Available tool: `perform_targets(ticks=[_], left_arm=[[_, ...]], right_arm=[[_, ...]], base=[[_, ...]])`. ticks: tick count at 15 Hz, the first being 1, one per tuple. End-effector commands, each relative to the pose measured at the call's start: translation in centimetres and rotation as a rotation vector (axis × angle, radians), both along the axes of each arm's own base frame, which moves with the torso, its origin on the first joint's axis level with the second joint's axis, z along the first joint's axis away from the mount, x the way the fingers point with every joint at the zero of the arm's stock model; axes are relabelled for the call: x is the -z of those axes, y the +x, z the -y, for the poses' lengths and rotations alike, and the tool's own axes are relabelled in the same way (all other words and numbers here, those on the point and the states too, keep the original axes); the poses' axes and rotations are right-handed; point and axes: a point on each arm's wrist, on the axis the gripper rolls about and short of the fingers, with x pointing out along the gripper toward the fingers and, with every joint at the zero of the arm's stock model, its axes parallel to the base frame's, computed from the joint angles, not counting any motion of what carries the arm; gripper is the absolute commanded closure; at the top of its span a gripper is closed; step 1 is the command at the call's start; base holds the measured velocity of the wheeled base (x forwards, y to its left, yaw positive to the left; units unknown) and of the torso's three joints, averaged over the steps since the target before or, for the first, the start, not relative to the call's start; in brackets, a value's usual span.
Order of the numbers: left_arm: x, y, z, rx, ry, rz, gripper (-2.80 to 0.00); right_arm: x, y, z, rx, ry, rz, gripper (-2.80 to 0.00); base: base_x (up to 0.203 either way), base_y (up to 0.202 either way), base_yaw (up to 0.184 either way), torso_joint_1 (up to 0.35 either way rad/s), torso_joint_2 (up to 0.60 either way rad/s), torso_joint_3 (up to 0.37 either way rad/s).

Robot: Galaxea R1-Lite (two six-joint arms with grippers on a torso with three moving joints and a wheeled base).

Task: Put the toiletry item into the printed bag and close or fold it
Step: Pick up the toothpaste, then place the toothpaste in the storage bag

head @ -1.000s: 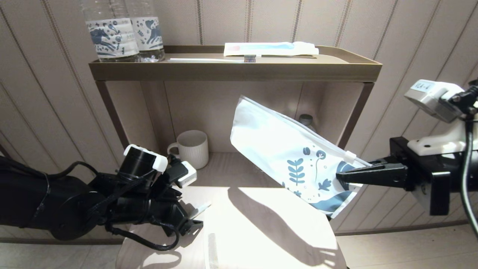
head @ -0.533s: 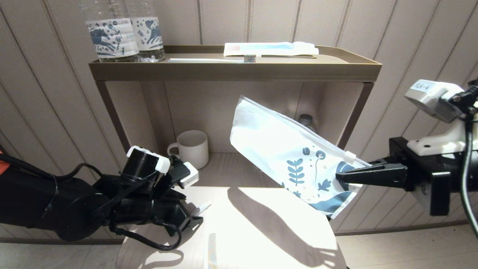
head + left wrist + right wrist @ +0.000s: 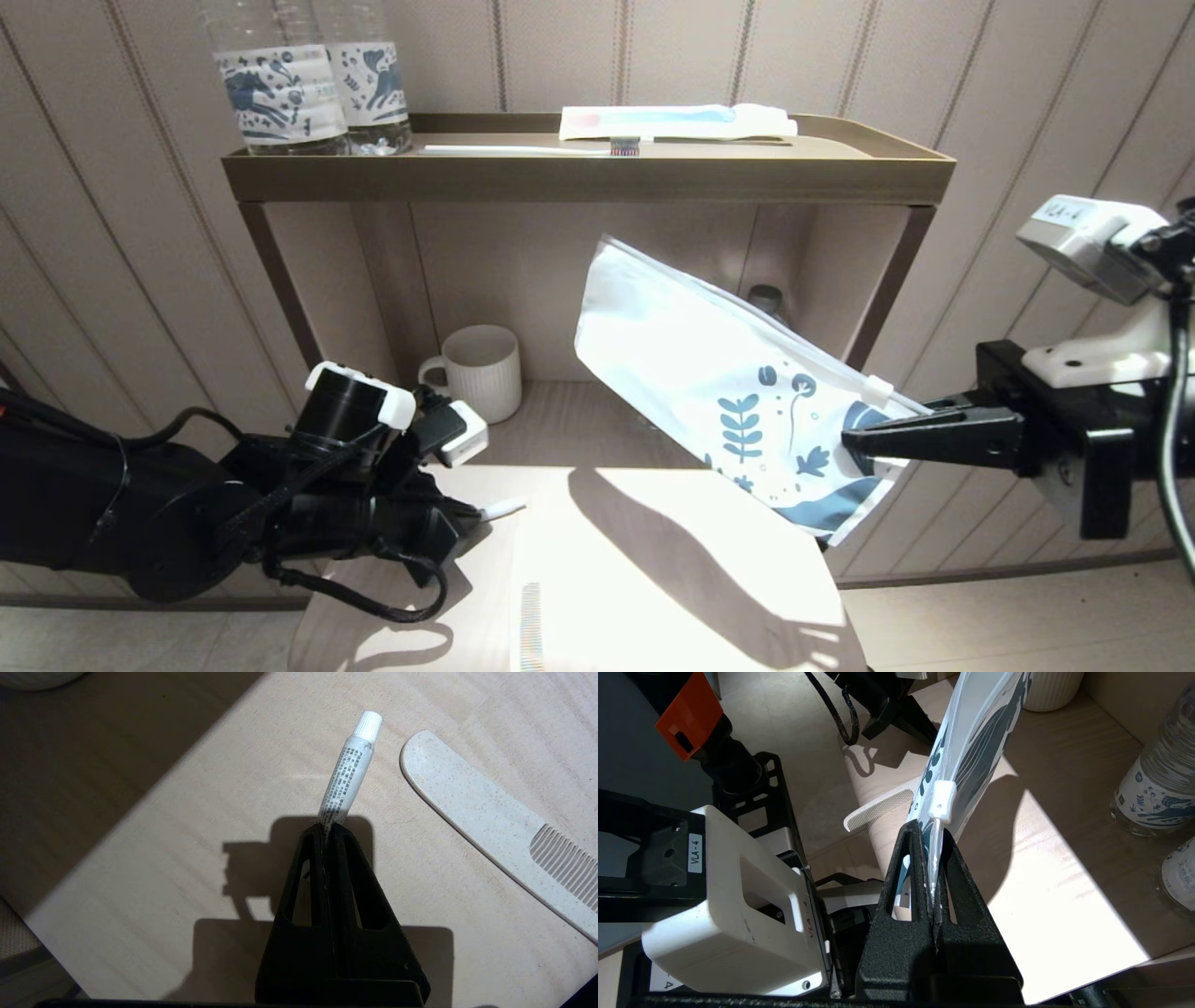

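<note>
The printed bag [image 3: 709, 383] hangs tilted in the air in front of the lower shelf, its leaf-print end at the right. My right gripper [image 3: 851, 441] is shut on that printed end, just below the white slider [image 3: 942, 801]. A small white toothpaste tube [image 3: 348, 772] with a white cap sticks out of my left gripper [image 3: 327, 828], which is shut on its flat tail just above the pale wooden table [image 3: 653, 579]. In the head view the tube's cap [image 3: 504, 509] and part of its body show past the left gripper [image 3: 467, 527], well left of the bag.
A pale speckled comb [image 3: 495, 821] lies on the table beside the tube. A ribbed white mug [image 3: 481, 371] stands on the lower shelf. The top shelf [image 3: 588, 177] carries two water bottles [image 3: 308, 75], a loose toothbrush and a white-and-blue toothbrush packet [image 3: 677, 121].
My left gripper has closed on the tube. The right gripper and the bag have barely moved.
</note>
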Motion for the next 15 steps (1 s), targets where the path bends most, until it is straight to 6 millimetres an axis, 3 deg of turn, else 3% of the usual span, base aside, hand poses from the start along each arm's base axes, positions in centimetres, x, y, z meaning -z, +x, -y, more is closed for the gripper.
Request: perform_targets(ticks=[1, 9, 15], left_arm=[[-0.3, -0.2, -0.1, 0.001, -0.007, 0.007, 0.0], [-5.3, -4.0, -2.6, -0.035, -0.124, 0.135, 0.0], [-10.6, -3.7, -2.8, -0.059, -0.208, 0.242, 0.0]], right_arm=[[0.1, 0.0, 0.0, -0.006, 0.001, -0.004, 0.0], [1.0, 0.1, -0.3, -0.025, -0.01, -0.026, 0.0], [3.7, 0.2, -2.2, 0.02, -0.175, 0.047, 0.0]], base=[[0.0, 0.0, 0.0, 0.0, 0.0, 0.0], [0.0, 0.0, 0.0, 0.0, 0.0, 0.0], [0.0, 0.0, 0.0, 0.0, 0.0, 0.0]])
